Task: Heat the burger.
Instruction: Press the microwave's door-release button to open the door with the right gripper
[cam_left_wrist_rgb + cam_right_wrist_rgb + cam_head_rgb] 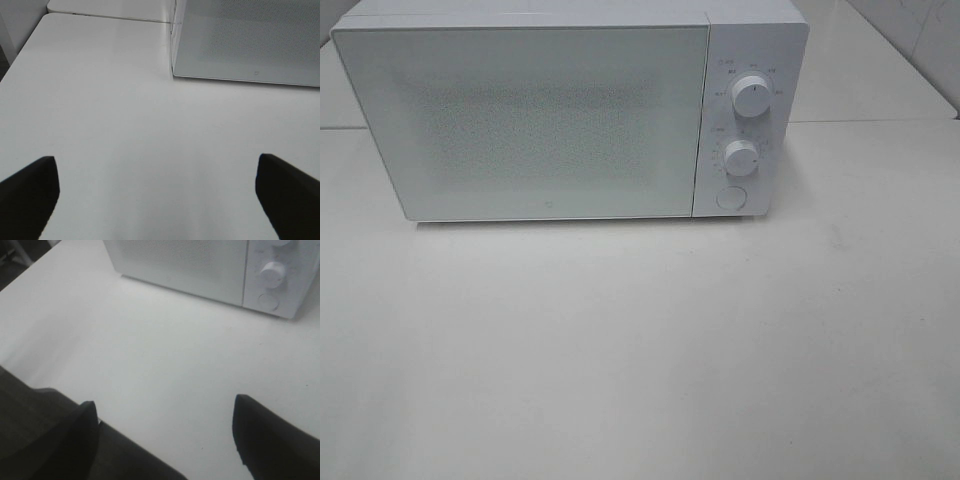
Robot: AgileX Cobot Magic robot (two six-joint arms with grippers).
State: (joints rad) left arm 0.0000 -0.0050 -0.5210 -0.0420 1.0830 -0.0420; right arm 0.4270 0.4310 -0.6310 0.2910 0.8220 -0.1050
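No burger shows in any view. A white microwave (570, 110) stands at the back of the white table (640, 350) with its door shut. On its right panel sit two round knobs (751, 96) and a round button (730, 197). My left gripper (157, 187) hovers open over bare tabletop, with the microwave's door corner (245, 40) ahead of it. My right gripper (165, 427) is open too, empty, and looks toward the microwave's knob panel (272, 275). Neither gripper appears in the exterior high view.
A tiled wall (920, 40) rises at the back right. The table's left edge (20, 55) shows in the left wrist view, with a seam to a second tabletop (110, 10) behind it.
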